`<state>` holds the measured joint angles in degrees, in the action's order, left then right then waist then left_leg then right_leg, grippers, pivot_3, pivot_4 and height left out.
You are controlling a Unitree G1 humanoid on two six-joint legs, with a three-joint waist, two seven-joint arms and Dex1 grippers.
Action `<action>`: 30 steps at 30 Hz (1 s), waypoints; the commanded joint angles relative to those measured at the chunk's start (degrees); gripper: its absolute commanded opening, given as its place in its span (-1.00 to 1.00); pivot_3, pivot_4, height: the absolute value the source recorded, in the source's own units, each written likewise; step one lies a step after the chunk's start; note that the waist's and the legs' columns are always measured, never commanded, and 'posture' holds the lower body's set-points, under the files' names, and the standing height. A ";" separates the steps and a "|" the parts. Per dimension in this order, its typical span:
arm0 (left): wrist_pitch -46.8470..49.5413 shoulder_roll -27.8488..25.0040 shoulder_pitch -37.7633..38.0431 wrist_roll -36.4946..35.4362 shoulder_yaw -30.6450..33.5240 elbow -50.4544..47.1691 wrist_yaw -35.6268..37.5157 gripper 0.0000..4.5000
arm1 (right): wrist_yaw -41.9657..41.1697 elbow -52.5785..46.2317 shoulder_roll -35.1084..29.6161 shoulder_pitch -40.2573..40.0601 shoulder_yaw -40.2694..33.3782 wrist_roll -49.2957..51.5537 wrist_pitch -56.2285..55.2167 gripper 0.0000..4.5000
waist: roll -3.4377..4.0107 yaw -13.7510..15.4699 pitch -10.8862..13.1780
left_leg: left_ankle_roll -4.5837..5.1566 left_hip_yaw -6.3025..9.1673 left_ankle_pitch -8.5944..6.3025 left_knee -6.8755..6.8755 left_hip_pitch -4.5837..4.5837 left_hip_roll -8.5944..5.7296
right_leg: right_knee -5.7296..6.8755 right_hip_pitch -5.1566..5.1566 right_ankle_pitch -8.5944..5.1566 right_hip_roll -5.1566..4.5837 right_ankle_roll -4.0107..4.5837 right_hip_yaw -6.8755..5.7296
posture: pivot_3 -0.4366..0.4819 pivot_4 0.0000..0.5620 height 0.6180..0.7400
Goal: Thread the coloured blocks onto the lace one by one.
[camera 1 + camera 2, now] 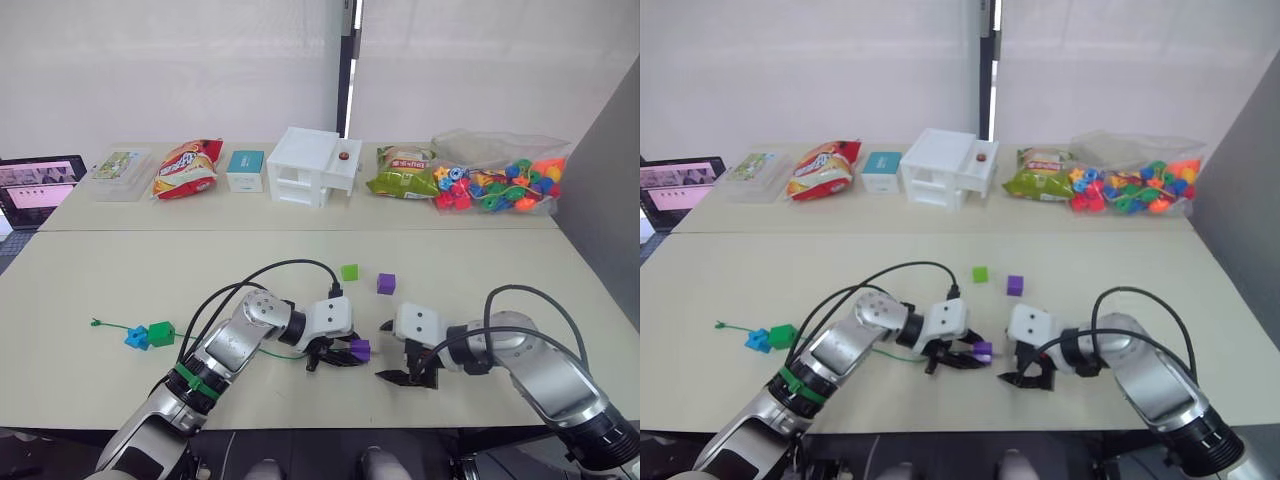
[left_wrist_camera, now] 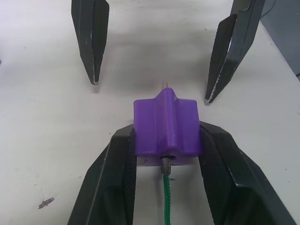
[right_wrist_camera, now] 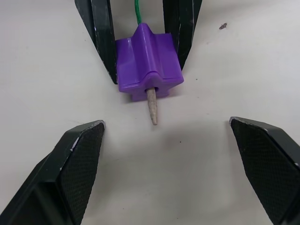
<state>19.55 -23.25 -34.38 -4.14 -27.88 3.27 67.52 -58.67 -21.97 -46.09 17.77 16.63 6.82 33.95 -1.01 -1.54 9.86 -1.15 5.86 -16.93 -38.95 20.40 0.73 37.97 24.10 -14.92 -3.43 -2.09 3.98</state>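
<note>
On the near worktop point(image 1: 120, 270), in front of you, count five coloured blocks. One purple block point(image 2: 166, 125) is clamped between the two fingers of your left hand point(image 1: 335, 355), resting on the surface. The lace point(image 2: 166, 199), a thin green cord, enters its rear hole, and the stiff brownish tip point(image 3: 152, 107) sticks out of the front face, pointing toward your right hand point(image 1: 400, 352). That right hand is spread wide and grips nothing; its fingers point(image 3: 77, 159) stand apart on either side of the tip without touching it. A second purple block point(image 1: 386, 283) and one light green block point(image 1: 349, 271) lie loose, near each other, farther from you than the hands. One blue block point(image 1: 135, 338) and one dark green block point(image 1: 161, 334) sit side by side, touching, well to your left, at the far end of the cord; whether the cord passes through them is hard to make out. The cord's run between that pair and the left hand is partly hidden by your left arm. On the far worktop point(image 1: 300, 215) stand a clear bag of mixed beads point(image 1: 495, 180), two snack packets, a white box, a small teal box and a flat clear pack; a screen is cut off at the left edge.
</note>
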 commanded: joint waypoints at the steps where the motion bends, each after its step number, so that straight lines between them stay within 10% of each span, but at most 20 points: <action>1: -1.20 -0.22 -0.82 0.28 0.20 -0.82 0.34 -0.39 | 0.12 -0.64 0.04 0.98 -0.14 -0.30 -1.40 1.00 | 0.00 -0.03 0.00 | 0.00 0.00 0.00 0.00 0.00 0.00 | 0.00 0.00 0.00 0.00 0.00 0.00 | -0.05 -0.47 1.00; 6: -1.23 -1.07 -0.57 0.08 0.28 -1.48 0.92 -0.39 | 0.34 0.23 0.74 1.88 0.77 -0.50 -2.16 0.65 | 0.00 -0.10 0.00 | 0.00 0.00 0.00 0.00 -0.01 0.00 | 0.00 0.00 0.00 0.00 0.00 0.00 | -0.05 -0.47 1.00; 17: -1.08 -1.17 -1.00 -0.11 0.18 -1.34 1.57 -0.39 | 0.14 0.43 0.94 2.41 1.79 -1.38 -1.94 -0.99 | 0.00 -0.05 0.00 | 0.00 0.00 0.00 0.00 -0.01 0.00 | 0.00 0.00 0.00 0.00 0.00 0.00 | -0.05 -0.47 1.00; 30: -1.87 -8.07 1.40 -1.17 3.62 -2.66 3.65 -0.39 | -1.72 1.04 -0.83 2.46 1.05 -1.03 -3.76 -1.00 | 0.00 -0.35 0.00 | 0.00 0.00 0.00 0.00 -0.03 0.01 | 0.01 0.00 0.00 0.00 0.00 -0.01 | -0.05 -0.47 1.00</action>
<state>18.57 -28.34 -34.08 -4.73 -26.82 2.22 69.97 -59.85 -20.56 -46.12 19.53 19.18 5.66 31.58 -1.01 -1.88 9.86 -1.15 5.86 -16.94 -38.94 20.36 0.74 37.99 24.10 -14.92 -3.43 -2.09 3.97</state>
